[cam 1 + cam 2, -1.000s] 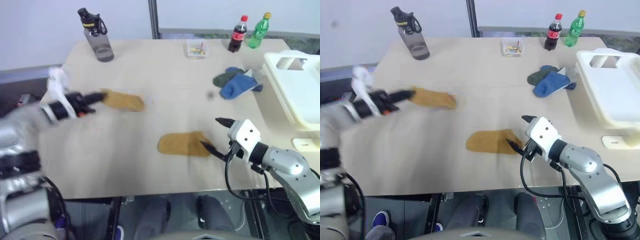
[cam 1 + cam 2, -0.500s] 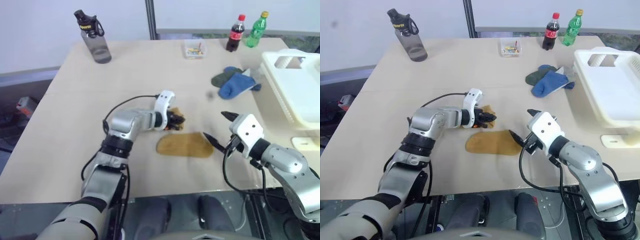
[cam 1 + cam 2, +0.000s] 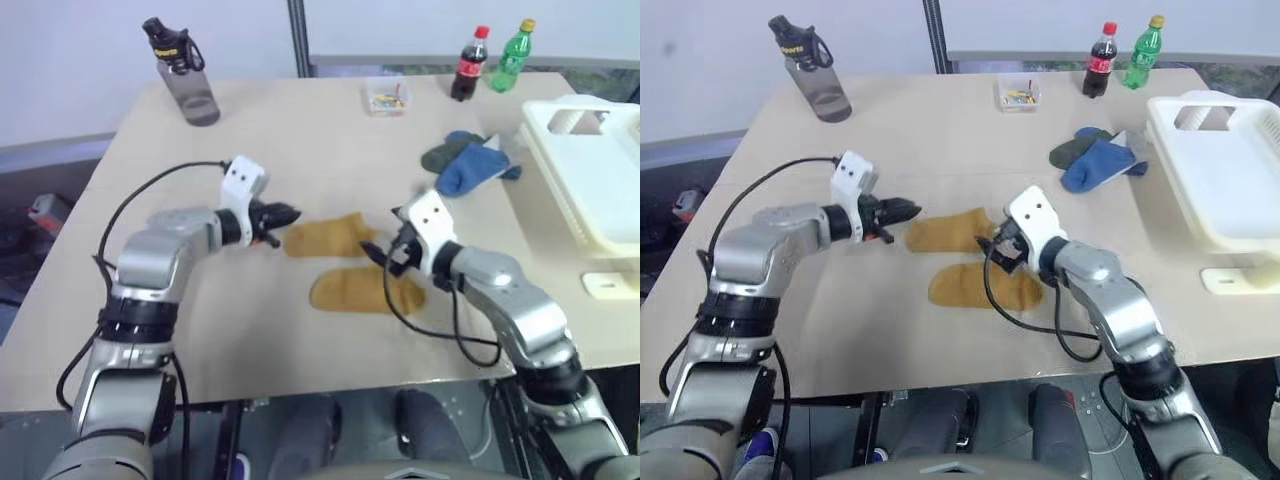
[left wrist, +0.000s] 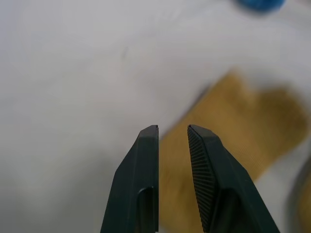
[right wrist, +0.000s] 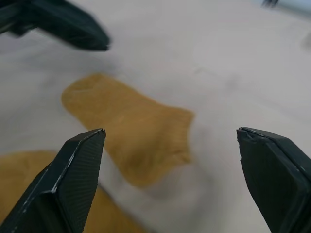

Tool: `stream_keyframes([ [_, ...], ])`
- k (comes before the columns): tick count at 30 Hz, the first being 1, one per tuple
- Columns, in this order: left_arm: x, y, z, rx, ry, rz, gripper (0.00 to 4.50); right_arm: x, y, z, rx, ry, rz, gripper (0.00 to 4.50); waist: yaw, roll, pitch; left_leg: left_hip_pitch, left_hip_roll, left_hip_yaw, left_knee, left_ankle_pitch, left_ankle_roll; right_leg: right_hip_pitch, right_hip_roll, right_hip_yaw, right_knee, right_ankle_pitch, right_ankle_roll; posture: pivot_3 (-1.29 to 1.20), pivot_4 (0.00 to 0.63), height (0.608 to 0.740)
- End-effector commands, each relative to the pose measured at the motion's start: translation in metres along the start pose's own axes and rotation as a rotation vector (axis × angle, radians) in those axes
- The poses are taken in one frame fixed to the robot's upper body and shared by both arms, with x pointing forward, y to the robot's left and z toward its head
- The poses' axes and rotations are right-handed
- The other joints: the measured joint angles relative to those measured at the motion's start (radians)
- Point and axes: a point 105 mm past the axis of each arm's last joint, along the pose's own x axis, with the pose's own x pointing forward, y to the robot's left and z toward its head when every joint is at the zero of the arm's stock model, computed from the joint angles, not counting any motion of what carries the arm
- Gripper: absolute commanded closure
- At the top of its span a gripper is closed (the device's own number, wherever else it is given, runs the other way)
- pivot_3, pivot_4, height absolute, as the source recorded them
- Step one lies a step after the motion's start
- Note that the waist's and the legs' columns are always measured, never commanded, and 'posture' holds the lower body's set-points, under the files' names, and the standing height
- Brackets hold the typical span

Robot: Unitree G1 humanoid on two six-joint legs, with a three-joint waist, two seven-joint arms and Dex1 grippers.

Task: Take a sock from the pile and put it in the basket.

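Socks are your concern: two mustard socks lie mid-desk, the upper mustard sock (image 3: pixel 325 238) just beside the lower mustard sock (image 3: pixel 360 292), well apart from the blue and green pile (image 3: pixel 470 165) near the basket (image 3: pixel 585 190) at the desk's right edge. Your right gripper (image 3: pixel 995 248) hovers with fingers spread wide over the upper sock's right end. Your left gripper (image 3: pixel 285 214) points at its other end, fingers narrow with a slim gap, holding nothing. If you close the right fingers too low, I'd expect them to pinch both socks or only graze the fabric. The two grippers could also collide.
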Motion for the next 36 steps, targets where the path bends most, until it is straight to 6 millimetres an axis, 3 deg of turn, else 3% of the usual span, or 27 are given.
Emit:
stream_keyframes([
  [1, 0.011, -0.007, -0.011, 0.081, -0.001, 0.049, 3.49, 0.017, -0.006, -0.007, -0.001, 0.024, 0.0, 0.0, 0.009, 0.0, 0.0, 0.0, 0.0, 0.0, 0.0, 0.0, 0.0, 0.0, 0.0, 0.0, 0.0, 0.0, 0.0, 0.0, 0.15, 0.74],
  [2, 0.014, -0.008, -0.018, 0.071, 0.012, 0.061, 3.49, 0.022, -0.01, -0.01, 0.012, 0.035, -0.009, 0.0, 0.011, 0.0, 0.0, -0.001, -0.001, -0.001, 0.0, 0.0, 0.0, 0.0, 0.0, -0.001, 0.0, 0.0, 0.0, 0.0, 0.15, 0.74],
  [4, 0.019, -0.011, -0.026, 0.045, 0.016, 0.075, 3.45, 0.027, -0.015, -0.016, 0.033, 0.051, -0.021, 0.54, 0.011, 0.0, 0.0, -0.001, -0.001, -0.001, 0.0, 0.0, 0.0, 0.0, 0.0, -0.001, -0.001, 0.0, 0.0, 0.0, 0.15, 0.74],
  [5, 0.022, -0.014, -0.026, 0.024, -0.004, 0.065, 3.87, 0.028, -0.016, -0.019, 0.035, 0.062, -0.022, 0.87, 0.007, 0.0, 0.0, -0.001, -0.001, -0.001, 0.0, 0.0, 0.0, 0.0, -0.001, -0.001, 0.0, 0.0, 0.0, 0.0, 0.15, 0.74],
  [8, 0.021, -0.018, -0.018, -0.041, -0.065, 0.044, 4.5, 0.026, -0.02, -0.021, 0.048, 0.067, -0.015, 2.07, 0.002, 0.001, 0.0, -0.001, -0.001, -0.001, 0.0, 0.0, 0.0, 0.0, 0.0, -0.001, 0.0, 0.0, 0.0, 0.0, 0.15, 0.74],
  [12, 0.007, -0.018, -0.006, -0.094, -0.133, -0.018, 4.5, 0.015, -0.023, -0.013, 0.061, 0.038, -0.013, 4.1, -0.004, 0.001, 0.0, -0.001, 0.0, -0.001, 0.0, 0.0, 0.0, -0.001, 0.0, -0.001, 0.001, 0.0, 0.0, 0.0, 0.15, 0.74],
  [13, 0.004, -0.019, -0.001, -0.111, -0.155, -0.035, 4.5, 0.013, -0.024, -0.011, 0.059, 0.031, -0.016, 4.38, -0.004, 0.001, 0.0, -0.001, 0.0, -0.001, 0.0, 0.0, 0.0, -0.001, 0.0, -0.001, 0.001, 0.0, 0.0, 0.0, 0.15, 0.74],
  [18, -0.027, -0.037, 0.025, -0.242, -0.219, -0.251, 4.5, -0.017, -0.021, 0.016, 0.071, -0.028, -0.017, 4.38, -0.003, 0.001, 0.0, -0.002, 0.0, -0.002, 0.0, 0.0, 0.0, -0.001, 0.0, -0.001, 0.001, 0.0, 0.0, 0.0, 0.15, 0.74],
  [22, -0.047, -0.054, 0.022, -0.232, -0.141, -0.353, 4.5, -0.052, 0.005, 0.019, 0.069, -0.015, 0.034, 4.38, 0.0, 0.001, 0.0, -0.003, 0.0, -0.002, 0.0, 0.0, 0.0, -0.002, 0.0, -0.001, 0.0, 0.0, 0.0, 0.0, 0.15, 0.74],
  [30, -0.035, -0.083, -0.012, -0.124, -0.013, -0.393, 4.5, -0.078, 0.028, -0.012, 0.135, 0.087, -0.058, 4.38, 0.002, 0.001, 0.0, 0.0, 0.001, -0.001, 0.0, -0.001, 0.002, 0.0, 0.001, -0.001, 0.001, 0.0, 0.0, 0.0, 0.15, 0.74],
  [36, -0.023, -0.093, -0.023, -0.097, 0.002, -0.401, 4.5, -0.079, 0.025, -0.027, 0.138, 0.124, -0.116, 4.38, 0.003, 0.001, 0.0, 0.0, 0.001, -0.001, 0.0, -0.002, 0.003, 0.0, 0.001, -0.001, 0.001, 0.0, 0.0, 0.0, 0.15, 0.74],
])
